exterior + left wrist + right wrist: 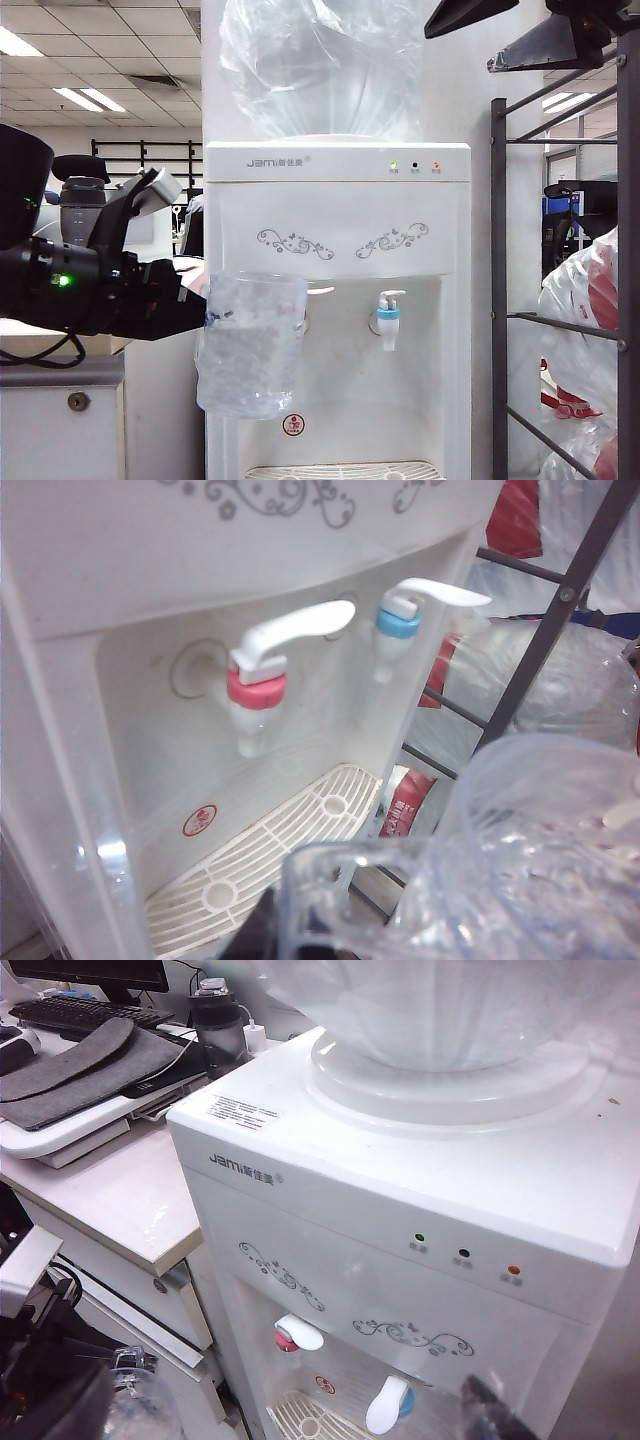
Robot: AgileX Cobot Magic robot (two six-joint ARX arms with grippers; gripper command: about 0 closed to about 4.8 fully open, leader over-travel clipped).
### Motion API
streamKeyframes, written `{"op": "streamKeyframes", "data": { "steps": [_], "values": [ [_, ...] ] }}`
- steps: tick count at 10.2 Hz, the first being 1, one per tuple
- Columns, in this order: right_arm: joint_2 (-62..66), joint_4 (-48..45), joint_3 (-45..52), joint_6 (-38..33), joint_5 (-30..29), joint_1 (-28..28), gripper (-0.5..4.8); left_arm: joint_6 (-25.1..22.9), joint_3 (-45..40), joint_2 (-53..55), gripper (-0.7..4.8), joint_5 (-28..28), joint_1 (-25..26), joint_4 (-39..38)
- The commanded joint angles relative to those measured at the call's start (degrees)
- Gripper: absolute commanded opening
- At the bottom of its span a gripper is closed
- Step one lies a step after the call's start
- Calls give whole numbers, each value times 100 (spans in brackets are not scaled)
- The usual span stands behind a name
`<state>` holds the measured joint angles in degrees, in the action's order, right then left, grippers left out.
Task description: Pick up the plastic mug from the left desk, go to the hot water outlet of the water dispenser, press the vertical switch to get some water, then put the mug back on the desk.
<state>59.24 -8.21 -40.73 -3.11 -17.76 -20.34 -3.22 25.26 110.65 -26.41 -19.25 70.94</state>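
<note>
We take the water dispenser [337, 300] as our landmark, a tall white cabinet with a clear bottle [320, 65] on top. Furthest to its left stands the left desk [60, 400], its grey front carrying a small round lock [78, 401]; from the right wrist view we see its pale top [110, 1200] butting against the dispenser's side. Coming in from over that desk, our left gripper [190, 300] reaches level toward the dispenser's front, jaws clamped fully together on the plastic mug [250, 345]. The mug hangs upright in the air in front of the dispenser's tap recess, at its left half, clear of the drip grille [345, 470] below. The mug hides the hot water outlet in the exterior view; from the left wrist view we see that red-collared tap [256, 692] beyond the mug's rim [420, 880], and its vertical switch [295, 630], a curved white lever, is untouched. Right of it sits the blue-collared tap [388, 318]. Our right gripper [500, 1415] shows as two dark fingers above the dispenser's top right; its jaws stand spread wide, holding nothing. Right of the dispenser stands a grey metal rack [560, 300].
</note>
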Motion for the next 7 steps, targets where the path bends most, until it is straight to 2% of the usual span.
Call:
{"op": "streamKeyframes", "data": {
  "steps": [1, 3, 4, 5, 6, 7],
  "values": [
    [-9, -96, -20, 15, 2, -7, 479, 24, 55, -59, -6, -57, -87, 286],
    [-9, -96, -20, 15, 2, -7, 479, 24, 79, -59, -6, -57, -240, 293],
    [4, -94, -17, 17, 9, -4, 479, 24, 107, 66, -6, -83, -542, 337],
    [4, -87, -17, 17, 24, -4, 479, 24, 186, 358, -6, -72, -573, 337],
    [4, -63, -17, 20, 22, -4, 479, 24, 514, 1174, -6, -68, -573, 339],
    [4, -46, -17, 13, -9, -4, 479, 24, 579, 1231, -6, -63, -573, 334]
  ]
}}
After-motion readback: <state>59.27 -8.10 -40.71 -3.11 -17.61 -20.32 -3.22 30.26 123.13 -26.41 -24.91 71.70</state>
